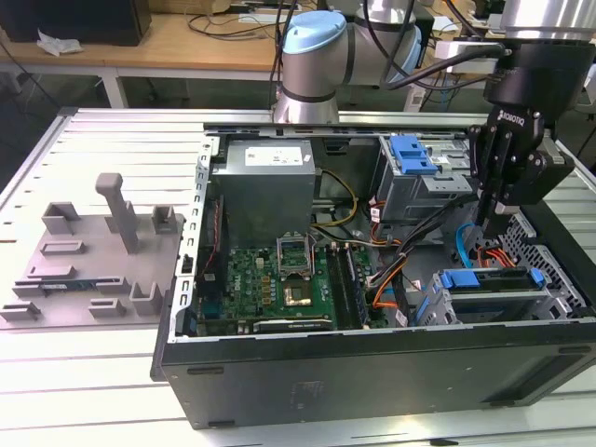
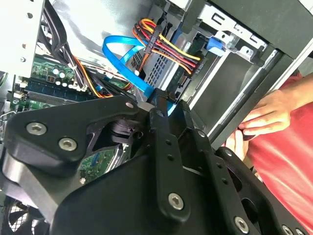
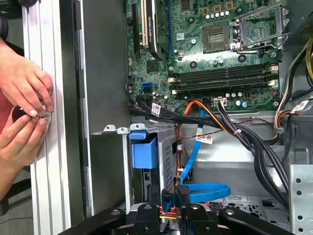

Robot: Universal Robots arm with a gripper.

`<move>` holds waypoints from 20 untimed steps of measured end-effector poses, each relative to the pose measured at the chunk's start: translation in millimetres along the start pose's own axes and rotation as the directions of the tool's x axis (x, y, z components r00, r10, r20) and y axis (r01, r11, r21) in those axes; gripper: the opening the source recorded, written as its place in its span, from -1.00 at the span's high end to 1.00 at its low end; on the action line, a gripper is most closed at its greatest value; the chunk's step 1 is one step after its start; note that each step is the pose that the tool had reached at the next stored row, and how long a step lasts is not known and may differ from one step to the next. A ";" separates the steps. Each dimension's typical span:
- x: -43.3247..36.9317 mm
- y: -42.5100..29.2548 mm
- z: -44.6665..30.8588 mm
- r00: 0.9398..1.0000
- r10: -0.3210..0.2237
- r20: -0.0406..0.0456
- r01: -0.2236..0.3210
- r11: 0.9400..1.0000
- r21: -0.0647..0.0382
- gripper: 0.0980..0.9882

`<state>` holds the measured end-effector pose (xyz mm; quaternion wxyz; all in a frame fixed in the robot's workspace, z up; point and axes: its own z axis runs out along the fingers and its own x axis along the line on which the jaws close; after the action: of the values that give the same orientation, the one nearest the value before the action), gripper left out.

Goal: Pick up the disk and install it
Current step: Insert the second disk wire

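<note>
In the exterior view the disk (image 1: pixel 491 283) lies flat in the drive cage at the near right corner of the open computer case (image 1: pixel 372 372), with its blue carrier rail showing along the edges. The first wrist view shows the disk's blue rail end (image 3: pixel 144 152) in the cage. My gripper (image 1: pixel 480 226) hangs just above and behind the cage, pointing down. Its fingers (image 2: pixel 157 113) are close together, part shut, in both wrist views. A thin blue cable (image 2: pixel 128 62) runs right behind the tips of my gripper (image 3: pixel 174 197). I cannot tell whether the cable is pinched.
A person's hands (image 3: pixel 23 100) rest on the table rail beside the case, also seen as a hand (image 2: pixel 264 116) by a red garment. Cable bundles (image 3: pixel 244 142), the motherboard (image 1: pixel 279 279) and power supply (image 1: pixel 265 186) fill the case. A grey fixture (image 1: pixel 102 251) sits at the exterior view's left.
</note>
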<state>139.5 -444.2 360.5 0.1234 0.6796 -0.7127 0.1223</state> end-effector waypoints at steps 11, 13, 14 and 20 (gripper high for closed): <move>-0.7 -0.6 2.2 0.999 0.036 -0.001 -0.036 0.999 -0.013 0.61; -0.8 -0.6 2.5 0.999 0.041 -0.001 -0.041 0.999 -0.015 0.64; -0.9 -0.7 2.7 0.999 0.041 -0.001 -0.041 0.999 -0.015 0.81; -0.9 -0.7 3.7 0.999 0.041 -0.001 -0.041 0.999 -0.015 0.81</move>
<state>140.2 -444.6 356.7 0.1263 0.6637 -0.7275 0.1197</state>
